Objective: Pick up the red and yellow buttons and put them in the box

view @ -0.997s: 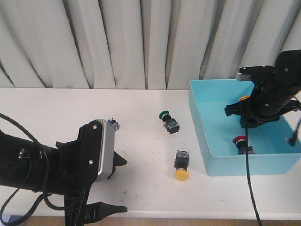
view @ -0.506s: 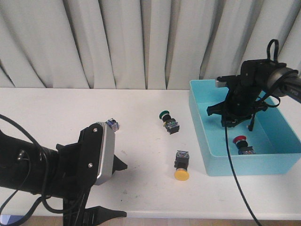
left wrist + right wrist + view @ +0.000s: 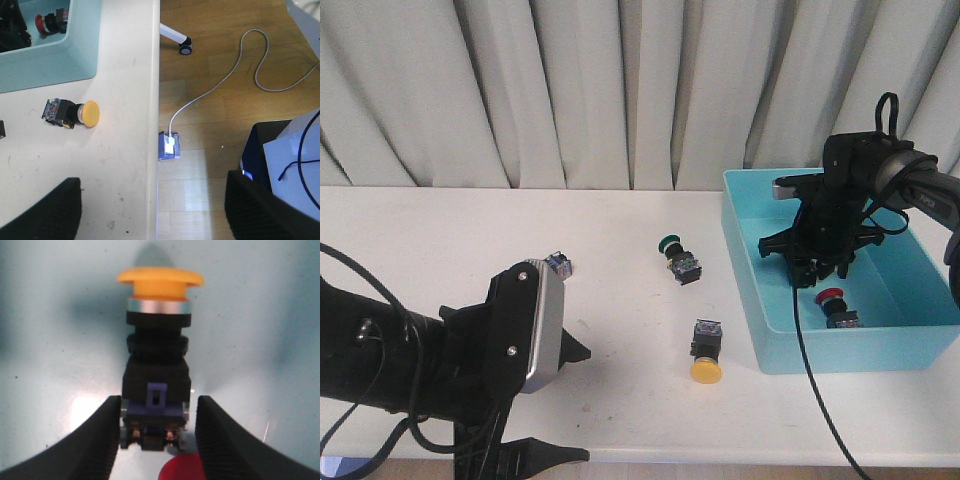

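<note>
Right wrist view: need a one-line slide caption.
Right gripper straddles a yellow button over the blue box floor, a red cap at the edge.

You see the white table point(image 3: 470, 230) running across the frame, with the turquoise box point(image 3: 840, 340) at about 3 o'clock. The right hand point(image 3: 817, 272) hangs inside the box near its left wall, and whether it grips anything cannot be told here. A red button point(image 3: 834, 304) lies in the box just below it. On the table, a yellow button point(image 3: 706, 356) lies just left of the box, and a green button point(image 3: 678, 256) sits at its 11 o'clock. The left hand point(image 3: 565, 400) fills 7 o'clock, fingers spread wide.
</note>
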Controlling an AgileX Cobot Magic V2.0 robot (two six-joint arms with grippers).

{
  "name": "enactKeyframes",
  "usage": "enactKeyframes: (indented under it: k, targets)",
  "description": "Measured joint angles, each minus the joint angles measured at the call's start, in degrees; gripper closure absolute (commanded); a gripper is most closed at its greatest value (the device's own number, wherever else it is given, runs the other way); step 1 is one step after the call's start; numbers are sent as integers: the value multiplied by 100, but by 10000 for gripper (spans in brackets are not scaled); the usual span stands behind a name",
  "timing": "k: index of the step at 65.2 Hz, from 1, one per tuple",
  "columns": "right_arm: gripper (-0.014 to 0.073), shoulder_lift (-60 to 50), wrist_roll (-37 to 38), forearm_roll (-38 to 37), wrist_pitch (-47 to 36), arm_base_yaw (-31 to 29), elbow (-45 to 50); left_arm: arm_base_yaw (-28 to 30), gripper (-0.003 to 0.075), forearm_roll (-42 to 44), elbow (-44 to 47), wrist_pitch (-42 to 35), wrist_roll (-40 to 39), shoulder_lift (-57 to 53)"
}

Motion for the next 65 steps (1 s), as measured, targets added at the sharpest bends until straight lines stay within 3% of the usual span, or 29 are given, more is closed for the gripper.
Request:
enactKeyframes:
  k: [16,32,65]
  targets:
    - [195,-380,-39,105,281,6,0,0,162,0,0,0,0,0]
    - [202,-1983,-65,384,556,212,417,0,162,0,0,0,0,0]
    - [203,-7020,-80,402,-1206,406,5471,0,162,0,0,62,0,0]
